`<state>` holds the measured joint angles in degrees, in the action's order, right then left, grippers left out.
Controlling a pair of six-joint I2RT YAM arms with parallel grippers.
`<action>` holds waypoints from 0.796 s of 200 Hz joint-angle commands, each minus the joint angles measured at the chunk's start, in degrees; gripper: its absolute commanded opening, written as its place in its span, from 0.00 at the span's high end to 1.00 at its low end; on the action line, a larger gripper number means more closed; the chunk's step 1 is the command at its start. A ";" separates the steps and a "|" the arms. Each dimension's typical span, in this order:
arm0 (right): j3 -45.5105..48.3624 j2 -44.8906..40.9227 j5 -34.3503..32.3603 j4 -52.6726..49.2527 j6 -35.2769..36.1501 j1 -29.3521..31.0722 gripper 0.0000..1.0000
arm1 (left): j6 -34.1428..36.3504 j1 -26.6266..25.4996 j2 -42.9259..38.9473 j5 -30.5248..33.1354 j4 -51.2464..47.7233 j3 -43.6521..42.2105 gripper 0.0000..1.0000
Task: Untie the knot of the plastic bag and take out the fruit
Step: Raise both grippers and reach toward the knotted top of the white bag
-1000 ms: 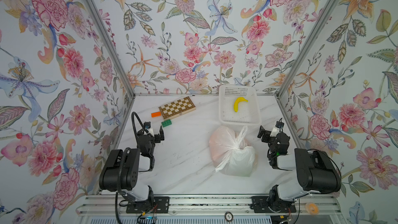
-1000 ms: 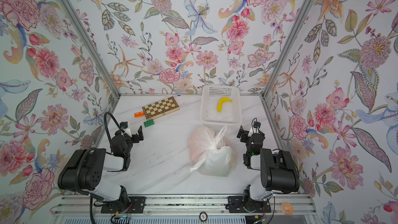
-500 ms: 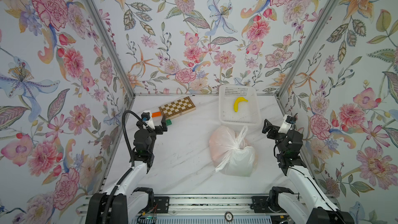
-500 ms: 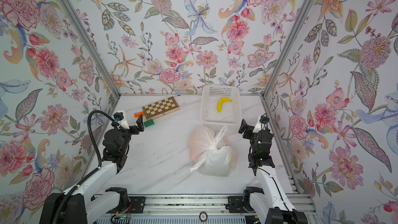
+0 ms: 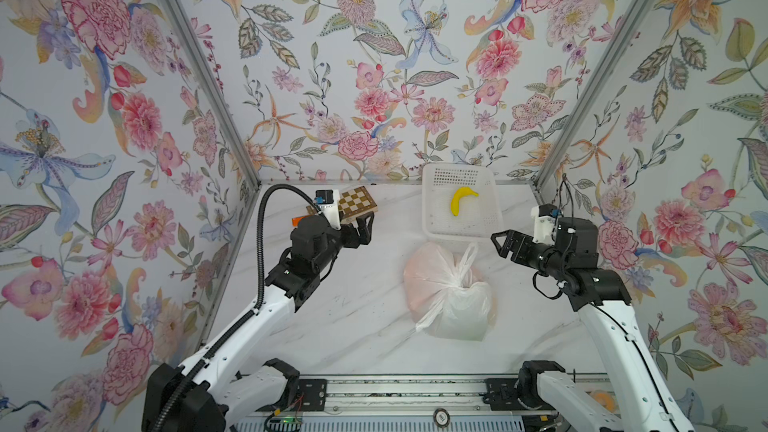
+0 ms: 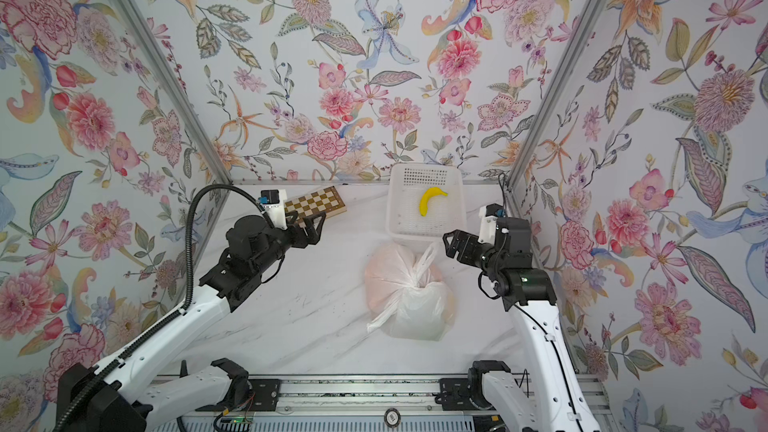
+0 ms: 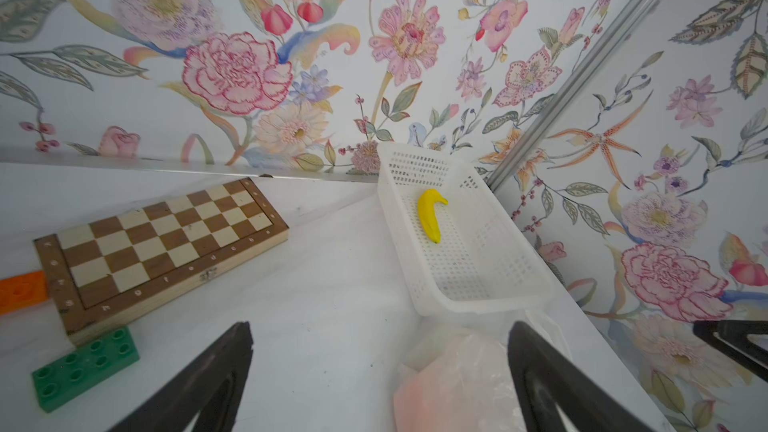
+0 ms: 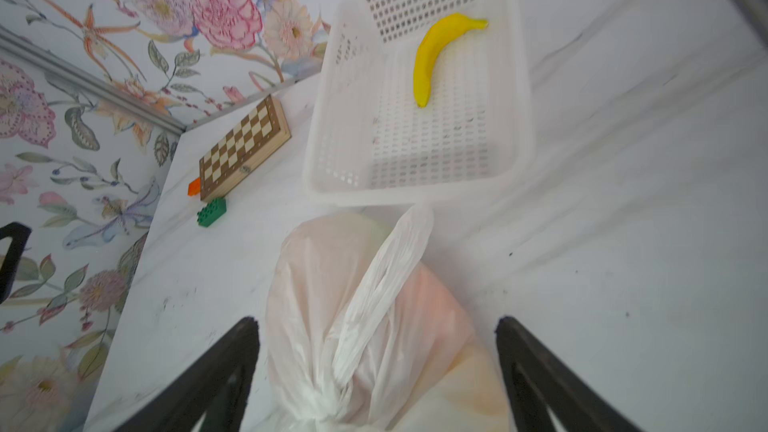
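The plastic bag (image 5: 451, 297) (image 6: 409, 297) lies closed on the marble table, just in front of the basket. Its knot (image 8: 320, 405) (image 5: 458, 284) sits on top, with one long handle tail (image 8: 386, 268) pointing toward the basket. The fruit shows only as pink-orange tints (image 8: 440, 305) through the film. My left gripper (image 5: 359, 230) (image 7: 380, 326) hovers open, left of the bag near the chessboard. Open too, my right gripper (image 5: 500, 243) (image 8: 376, 322) hangs above the bag's right side, jaws straddling it in the right wrist view. Neither touches the bag.
A white perforated basket (image 5: 432, 222) with a yellow banana (image 5: 461, 200) stands at the back. A wooden chessboard (image 7: 166, 238), a green brick (image 7: 85, 367) and an orange brick (image 7: 20, 290) lie at the back left. Floral walls enclose three sides.
Both arms have unfolded from their tucked pose and reached forward and up over the table, the grippers coming toward the bag. The bag has not moved.
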<state>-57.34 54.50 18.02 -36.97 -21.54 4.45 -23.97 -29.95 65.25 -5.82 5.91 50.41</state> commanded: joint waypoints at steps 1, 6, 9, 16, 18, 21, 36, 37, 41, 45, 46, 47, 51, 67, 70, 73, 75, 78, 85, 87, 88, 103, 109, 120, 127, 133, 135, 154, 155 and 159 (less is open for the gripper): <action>-0.93 2.45 -2.09 -12.64 -3.47 6.73 0.11 | -4.86 -6.13 5.51 0.06 -6.63 4.52 0.03; -0.49 2.96 -3.18 -12.62 -3.94 8.11 0.11 | -4.82 -7.43 6.82 0.49 -6.97 5.55 0.03; -0.24 3.21 -3.89 -12.65 -4.28 8.80 0.11 | -4.78 -8.13 7.62 0.69 -7.36 6.16 0.03; 0.39 3.91 -5.26 -12.70 -4.90 10.46 0.12 | -4.77 -9.46 9.31 1.18 -7.86 7.40 0.03; 0.56 4.11 -5.67 -12.67 -5.04 10.90 0.12 | -4.77 -9.96 9.81 1.28 -8.03 7.77 0.03; 0.83 4.39 -6.16 -12.50 -5.23 11.36 0.12 | -4.77 -10.48 10.51 1.40 -8.21 8.25 0.03; 2.62 5.70 -7.30 -11.16 -5.90 13.72 0.13 | -4.69 -12.86 13.66 1.60 -8.75 10.16 0.03; 2.73 5.79 -7.39 -11.09 -5.94 13.82 0.13 | -4.69 -12.98 13.84 1.65 -8.74 10.28 0.03; 3.18 6.08 -7.63 -10.67 -6.07 14.24 0.14 | -4.69 -13.56 14.59 1.69 -8.79 10.75 0.03; 3.53 6.41 -7.80 -10.14 -6.10 14.69 0.15 | -4.75 -13.97 15.34 1.64 -8.89 11.18 0.03; 3.53 6.41 -7.80 -10.14 -6.10 14.69 0.15 | -4.76 -14.07 15.56 1.63 -8.94 11.27 0.03; 3.72 6.52 -7.84 -9.88 -6.18 14.88 0.15 | -4.77 -14.16 15.76 1.62 -8.96 11.37 0.03; 4.11 6.69 -7.89 -9.17 -6.34 15.20 0.17 | -4.84 -14.54 16.53 1.56 -9.19 11.80 0.03; 5.89 7.36 -7.63 -6.41 -7.06 16.27 0.25 | -5.03 -16.04 19.34 1.13 -9.86 13.51 0.04; 6.18 7.52 -7.65 -5.96 -7.11 16.48 0.27 | -5.04 -16.21 19.83 0.94 -9.98 13.83 0.04; 6.61 7.67 -7.65 -5.49 -7.18 16.66 0.28 | -5.08 -16.45 20.33 0.72 -9.96 14.17 0.04; 6.80 7.82 -7.69 -5.20 -7.26 16.71 0.30 | -5.11 -16.52 20.61 0.62 -9.91 14.40 0.04; 7.11 7.94 -7.73 -4.66 -7.39 16.85 0.32 | -5.20 -16.75 21.05 0.48 -9.98 14.70 0.04; 7.71 8.36 -7.72 -4.00 -7.61 17.17 0.36 | -5.43 -17.18 22.10 0.29 -10.00 15.33 0.04; 7.82 8.52 -7.67 -3.70 -7.74 17.22 0.38 | -5.47 -17.23 22.39 0.22 -9.97 15.50 0.04; 7.88 8.61 -7.61 -3.63 -7.78 17.24 0.38 | -5.52 -17.28 22.47 0.17 -9.96 15.55 0.04; 8.28 9.68 -6.85 -2.79 -8.24 18.09 0.45 | -6.07 -17.75 23.91 -0.99 -9.60 16.52 0.05; 8.60 9.91 -6.69 -2.59 -8.40 18.46 0.46 | -6.26 -17.94 26.08 -1.46 -9.52 16.95 0.05; 9.13 10.42 -6.75 -2.33 -8.58 19.14 0.48 | -5.89 -18.32 27.45 -2.37 -9.73 17.79 0.05; 9.48 10.47 -6.91 -2.25 -8.68 19.41 0.50 | -5.30 -18.62 28.46 -2.57 -10.13 18.53 0.05; 9.74 10.68 -6.94 -2.07 -8.83 19.61 0.52 | -4.62 -18.95 29.26 -2.61 -10.93 19.31 0.07; 9.87 10.73 -6.90 -2.06 -8.90 19.74 0.53 | -4.43 -19.03 29.59 -2.66 -11.34 19.58 0.07; 11.18 10.97 -5.99 -0.43 -9.70 20.89 0.58 | -2.72 -20.31 32.43 -3.54 -13.04 21.57 0.12; 11.23 11.02 -5.94 -0.32 -9.73 20.92 0.59 | -2.69 -20.40 32.63 -3.56 -13.12 21.66 0.12; 11.56 11.06 -5.90 0.02 -9.98 21.10 0.60 | -2.67 -20.68 33.30 -3.62 -13.47 21.96 0.13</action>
<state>-47.62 64.82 11.53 -39.57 -30.11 24.18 -28.75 -48.60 95.48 -7.33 -4.45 69.10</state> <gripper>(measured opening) 0.427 0.893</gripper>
